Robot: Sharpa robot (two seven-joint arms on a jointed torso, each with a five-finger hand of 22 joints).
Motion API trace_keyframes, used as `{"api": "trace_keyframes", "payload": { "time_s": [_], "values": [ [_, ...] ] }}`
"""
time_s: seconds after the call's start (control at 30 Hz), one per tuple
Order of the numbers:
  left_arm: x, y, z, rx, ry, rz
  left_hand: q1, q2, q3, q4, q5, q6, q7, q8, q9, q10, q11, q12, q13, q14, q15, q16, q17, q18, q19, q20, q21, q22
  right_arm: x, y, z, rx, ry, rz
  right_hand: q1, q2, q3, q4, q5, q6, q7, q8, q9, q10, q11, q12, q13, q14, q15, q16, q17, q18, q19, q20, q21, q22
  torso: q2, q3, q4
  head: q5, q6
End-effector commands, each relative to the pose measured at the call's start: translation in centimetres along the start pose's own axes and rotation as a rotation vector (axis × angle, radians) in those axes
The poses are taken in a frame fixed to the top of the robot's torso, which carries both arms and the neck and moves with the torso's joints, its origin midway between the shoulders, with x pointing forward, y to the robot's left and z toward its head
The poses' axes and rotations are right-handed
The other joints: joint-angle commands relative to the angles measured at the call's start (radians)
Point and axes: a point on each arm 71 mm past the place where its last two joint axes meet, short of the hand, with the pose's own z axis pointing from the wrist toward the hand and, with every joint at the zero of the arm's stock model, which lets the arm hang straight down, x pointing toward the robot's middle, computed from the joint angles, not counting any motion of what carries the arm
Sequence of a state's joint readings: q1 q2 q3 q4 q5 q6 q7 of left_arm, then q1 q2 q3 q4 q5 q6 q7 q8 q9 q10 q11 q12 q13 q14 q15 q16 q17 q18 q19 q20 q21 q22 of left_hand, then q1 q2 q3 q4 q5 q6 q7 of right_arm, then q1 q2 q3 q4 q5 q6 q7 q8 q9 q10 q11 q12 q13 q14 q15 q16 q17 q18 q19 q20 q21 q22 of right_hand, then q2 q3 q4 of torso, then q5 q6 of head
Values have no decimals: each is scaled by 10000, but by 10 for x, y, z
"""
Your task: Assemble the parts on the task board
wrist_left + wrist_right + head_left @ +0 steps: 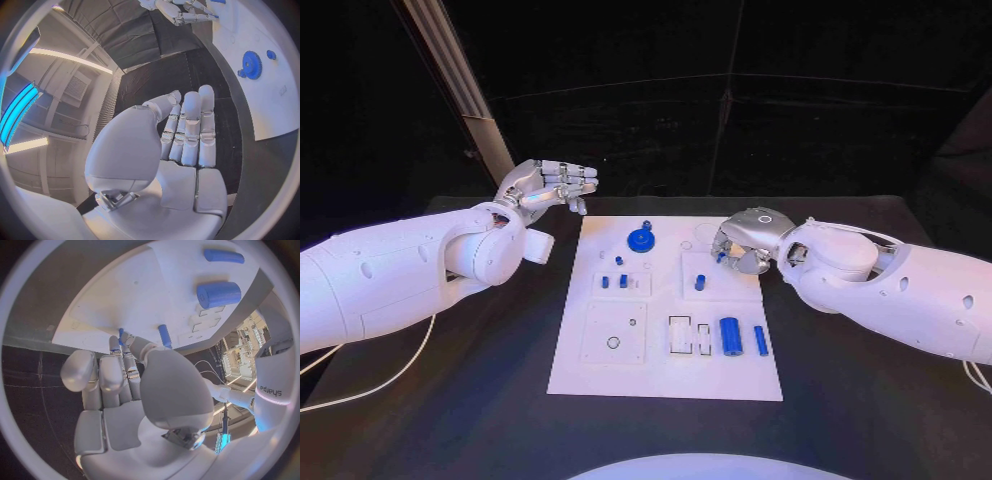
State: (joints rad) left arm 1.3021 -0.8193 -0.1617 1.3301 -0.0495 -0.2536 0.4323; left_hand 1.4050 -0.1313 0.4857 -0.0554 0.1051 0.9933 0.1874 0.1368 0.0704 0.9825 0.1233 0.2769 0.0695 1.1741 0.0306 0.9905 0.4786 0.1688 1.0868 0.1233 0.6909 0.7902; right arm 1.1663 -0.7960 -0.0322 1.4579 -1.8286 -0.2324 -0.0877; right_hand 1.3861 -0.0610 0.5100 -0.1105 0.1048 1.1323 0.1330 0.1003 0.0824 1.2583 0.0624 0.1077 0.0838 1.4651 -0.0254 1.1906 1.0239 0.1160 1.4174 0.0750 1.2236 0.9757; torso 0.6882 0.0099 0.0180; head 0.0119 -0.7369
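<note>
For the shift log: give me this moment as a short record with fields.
board: white task board in the middle of the black table
gear: blue gear at the board's far edge
loose parts: blue cylinder and thinner blue pin lying on the board
left hand: left hand off the board, holds nothing
right hand: right hand pinches small blue peg

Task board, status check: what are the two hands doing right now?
Left hand raised off the task board, holding nothing. Right hand over the board's far right corner, pinching a small blue part. Nothing in the way.
</note>
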Motion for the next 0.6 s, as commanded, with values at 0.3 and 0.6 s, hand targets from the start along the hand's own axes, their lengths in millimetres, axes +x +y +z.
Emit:
{"api": "trace_keyframes", "payload": {
  "time_s": [0.3,0.6],
  "values": [
    [-2,-1,0,28,-95,-8,-61,31,-37,-68,-18,-89,33,21,-15,-100,20,75,-19,28,-6,53,-28,144,30,27,59,9,-16,6,-14,-319,-1286,965,6,-36,62,-12,15,39,60,-51,-15,96,-11,-39,15,264,-13,58,-1,-109,-79,-13,72,20,2,-5,9,24,83],
    [1,-1,1,48,-12,-41,-62,34,-37,-68,-17,-93,36,21,-15,-107,22,78,-19,23,-4,53,-31,143,27,29,58,9,-29,44,-15,-1383,-1720,1903,4,-65,132,-57,47,20,79,-89,-28,84,7,-87,18,259,0,91,16,-109,-104,-3,113,58,2,-4,-3,179,32]
  ]
}}
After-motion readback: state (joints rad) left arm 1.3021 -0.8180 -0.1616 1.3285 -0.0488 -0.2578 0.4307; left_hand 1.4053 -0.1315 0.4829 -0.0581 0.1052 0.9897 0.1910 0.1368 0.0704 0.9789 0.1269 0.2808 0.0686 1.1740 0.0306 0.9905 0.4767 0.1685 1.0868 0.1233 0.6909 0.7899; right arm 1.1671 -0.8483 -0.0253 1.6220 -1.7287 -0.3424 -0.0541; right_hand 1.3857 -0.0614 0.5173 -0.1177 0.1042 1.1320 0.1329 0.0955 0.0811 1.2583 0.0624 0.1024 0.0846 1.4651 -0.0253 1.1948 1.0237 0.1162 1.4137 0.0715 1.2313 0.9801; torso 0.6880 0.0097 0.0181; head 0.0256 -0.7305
